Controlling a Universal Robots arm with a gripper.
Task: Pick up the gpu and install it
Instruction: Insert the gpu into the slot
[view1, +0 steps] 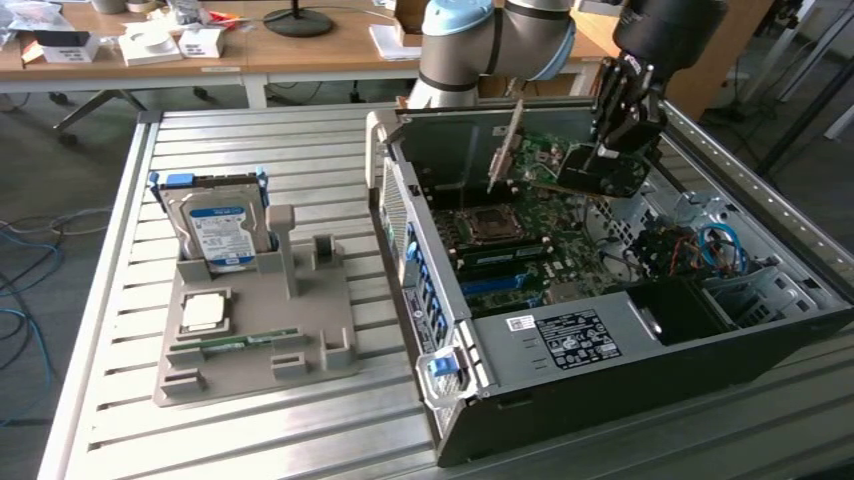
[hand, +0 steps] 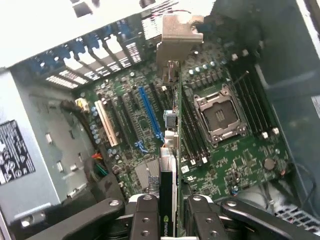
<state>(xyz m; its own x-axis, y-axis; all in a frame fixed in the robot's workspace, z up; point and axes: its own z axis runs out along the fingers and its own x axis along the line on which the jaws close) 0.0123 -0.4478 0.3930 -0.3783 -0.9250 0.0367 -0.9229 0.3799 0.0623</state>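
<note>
Holding the gpu tight btw its two fingers, the claw hangs over the open PC case. The card is up in the air above the motherboard, not in a slot yet, I think. In the wrist view the gpu is seen edge-on. Its long side runs straight out from the claw to its metal end bracket, which sits near the back wall of the case. The long blue slot runs abt the same way as the card. It lies just beside the card's edge, on the side away from the CPU socket. Over on the gray tray, well apart, stands a hard drive.
</note>
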